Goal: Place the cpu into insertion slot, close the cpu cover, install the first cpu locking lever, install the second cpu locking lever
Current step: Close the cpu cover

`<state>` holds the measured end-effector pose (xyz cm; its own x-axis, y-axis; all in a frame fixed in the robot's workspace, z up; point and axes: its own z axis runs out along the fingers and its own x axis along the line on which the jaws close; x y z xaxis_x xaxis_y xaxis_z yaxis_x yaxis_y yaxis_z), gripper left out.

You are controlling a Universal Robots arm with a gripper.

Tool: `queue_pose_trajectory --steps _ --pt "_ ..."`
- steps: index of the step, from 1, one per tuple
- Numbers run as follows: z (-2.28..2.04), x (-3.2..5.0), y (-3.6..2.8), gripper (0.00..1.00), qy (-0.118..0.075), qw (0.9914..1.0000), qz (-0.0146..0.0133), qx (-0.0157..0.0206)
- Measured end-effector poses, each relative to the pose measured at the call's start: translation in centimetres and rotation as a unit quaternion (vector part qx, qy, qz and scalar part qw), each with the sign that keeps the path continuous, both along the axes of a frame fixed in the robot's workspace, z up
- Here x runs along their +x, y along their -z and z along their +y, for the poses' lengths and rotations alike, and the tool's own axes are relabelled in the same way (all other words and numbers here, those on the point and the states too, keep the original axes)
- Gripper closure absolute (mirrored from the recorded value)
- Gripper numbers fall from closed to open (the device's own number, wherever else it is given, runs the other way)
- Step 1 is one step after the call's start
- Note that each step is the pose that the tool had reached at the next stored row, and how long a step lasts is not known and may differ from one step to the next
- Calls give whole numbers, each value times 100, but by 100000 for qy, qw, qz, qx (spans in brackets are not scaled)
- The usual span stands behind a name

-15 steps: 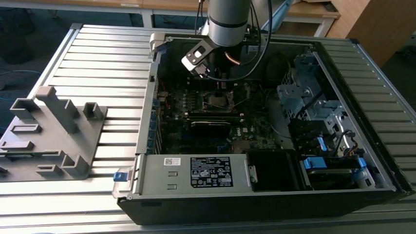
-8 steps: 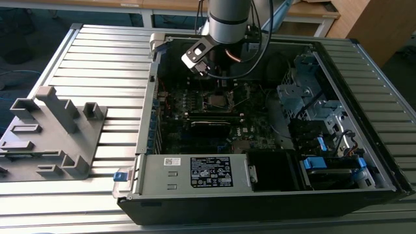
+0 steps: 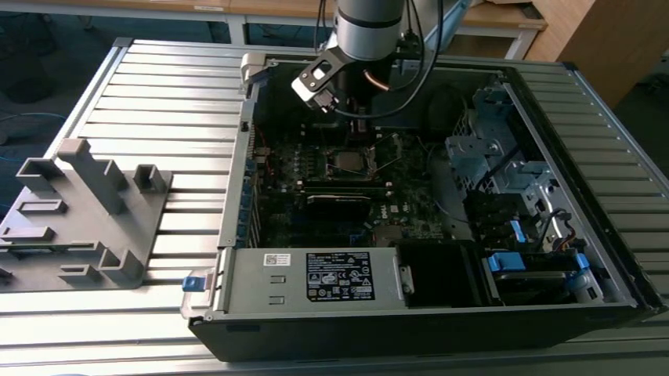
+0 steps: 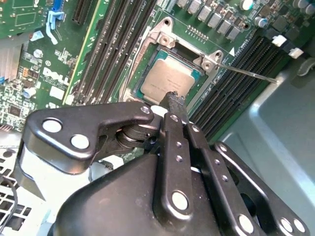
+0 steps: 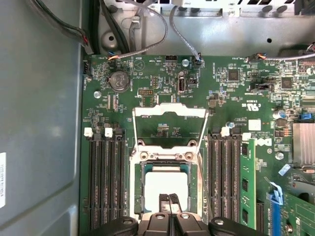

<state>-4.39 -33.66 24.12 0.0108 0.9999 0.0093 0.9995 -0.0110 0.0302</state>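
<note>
The cpu [image 5: 166, 181] lies flat in the insertion slot [image 5: 139, 189], dull metal top up, near the middle of the motherboard [image 5: 231, 98] between two banks of long memory slots [image 5: 106, 182]. It is square, so it has no long axis to speak of. Its edges run in line with the slot's rim and with the memory slots on either side, as a seated chip's should — I judge the first step done.

The gripper [image 5: 169, 197] hangs over the cpu's edge nearest the wrist. Its fingers [image 4: 174, 113] are drawn together into a narrow point with nothing between them. In the second wrist view the tip is at or just above the chip's rim; I cannot tell whether it touches. Fingers held together like this make a slim poker rather than a clamp, which would suit pushing a thin frame or wire better than grasping.

The cpu cover [image 5: 170, 112] is open. It is swung up on its hinge at the slot's edge away from the gripper, toward the board edge where the cables plug in. Green board shows through its square window, and with the cover up the chip is bare. A thin wire locking lever [image 4: 246, 73] sticks out from one corner of the slot, across a memory bank toward the case wall [image 4: 290, 128] — it looks unlatched. In the exterior view the arm [image 3: 368, 27] comes down into the open computer case over the board.
</note>
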Motion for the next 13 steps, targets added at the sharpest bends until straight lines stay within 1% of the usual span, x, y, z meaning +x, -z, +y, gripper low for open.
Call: queue_pose_trajectory --steps 8,13 --pt "0 0 -108 89 0 100000 1 -1" --pt "0 0 -116 89 -1 100000 0 0"
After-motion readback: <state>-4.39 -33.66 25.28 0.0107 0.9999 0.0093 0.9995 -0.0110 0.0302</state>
